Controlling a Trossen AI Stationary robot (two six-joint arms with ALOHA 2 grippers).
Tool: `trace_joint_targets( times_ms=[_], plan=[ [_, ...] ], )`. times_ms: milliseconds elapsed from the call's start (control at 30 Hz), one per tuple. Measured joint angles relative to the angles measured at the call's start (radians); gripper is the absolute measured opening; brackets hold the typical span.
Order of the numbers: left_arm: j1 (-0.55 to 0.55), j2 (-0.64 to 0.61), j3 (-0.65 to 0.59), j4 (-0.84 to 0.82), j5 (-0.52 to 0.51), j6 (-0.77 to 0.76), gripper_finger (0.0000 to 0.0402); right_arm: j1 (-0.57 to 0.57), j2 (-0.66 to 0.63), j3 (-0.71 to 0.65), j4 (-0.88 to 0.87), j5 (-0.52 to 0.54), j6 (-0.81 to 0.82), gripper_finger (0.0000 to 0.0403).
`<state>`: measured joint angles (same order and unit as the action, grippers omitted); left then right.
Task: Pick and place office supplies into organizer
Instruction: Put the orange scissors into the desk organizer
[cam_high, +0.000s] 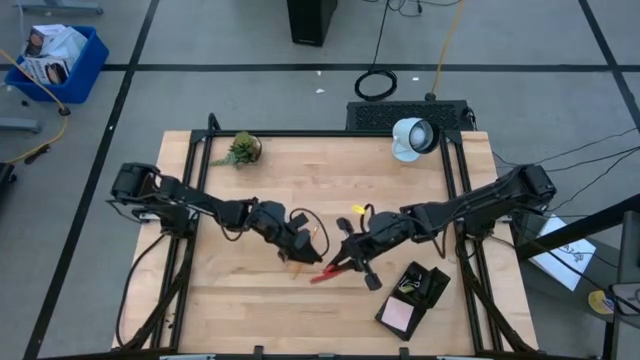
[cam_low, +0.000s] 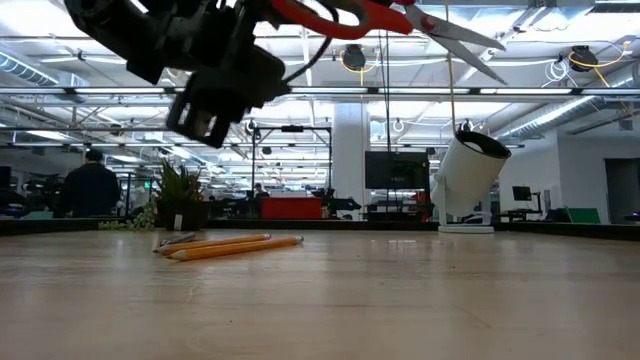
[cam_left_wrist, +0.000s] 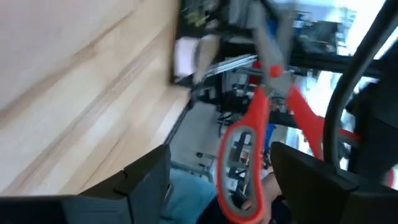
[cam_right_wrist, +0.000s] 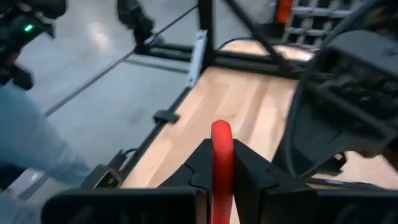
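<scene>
The red-handled scissors (cam_low: 400, 20) hang high over the table's middle, handles toward the left arm, blades (cam_low: 470, 42) toward the right. My right gripper (cam_right_wrist: 221, 155) is shut on one red handle. My left gripper (cam_left_wrist: 219, 155) stands open around the other handle loop (cam_left_wrist: 239, 180); I cannot tell whether a finger touches it. Two orange-yellow pencils (cam_low: 235, 244) lie flat on the wood below. The black organizer (cam_high: 425, 285) sits near the front right with a pink sticky-note pad (cam_high: 398, 314) in it. My right gripper pinches a red handle of the scissors (cam_right_wrist: 221, 134) between its two fingers, the handle's rounded end sticking out past the fingertips. The fingers come nearly level from the table's right side. The scissors are lifted clear of the table, roughly level.
A small green potted plant (cam_high: 240, 150) stands at the far left of the table. At its far right is a round white lamp (cam_high: 412, 138). A black box with cables (cam_high: 405, 112) sits behind the far edge. A person's clothing (cam_right_wrist: 37, 143) shows beyond the table's edge.
</scene>
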<state>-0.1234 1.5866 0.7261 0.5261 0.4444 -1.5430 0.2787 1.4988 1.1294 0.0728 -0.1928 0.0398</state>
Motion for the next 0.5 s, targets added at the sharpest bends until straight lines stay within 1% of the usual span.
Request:
trace_joint_targets(
  times_ms=[133,233,300,433,500],
  plan=[
    [0.046,-0.024,-0.003,-0.016,-0.002,0.08,0.0283,-0.003,-0.057,-0.003,-0.018,0.072,0.027,0.0026],
    [0.07,-0.039,-0.001,0.005,-0.014,0.097,0.0283,-0.001,-0.127,-0.012,-0.014,0.145,0.028,0.0024],
    [0.074,-0.061,-0.003,-0.001,-0.023,0.116,0.0283,0.0,-0.178,-0.018,-0.011,0.189,0.028,0.0024],
    [0.072,-0.091,-0.003,0.009,-0.027,0.127,0.0283,0.006,-0.268,-0.03,-0.017,0.33,0.012,0.0028],
    [0.061,-0.095,0.002,0.068,-0.037,0.15,0.0283,0.006,-0.293,-0.03,-0.014,0.376,-0.011,0.0027]
  ],
)
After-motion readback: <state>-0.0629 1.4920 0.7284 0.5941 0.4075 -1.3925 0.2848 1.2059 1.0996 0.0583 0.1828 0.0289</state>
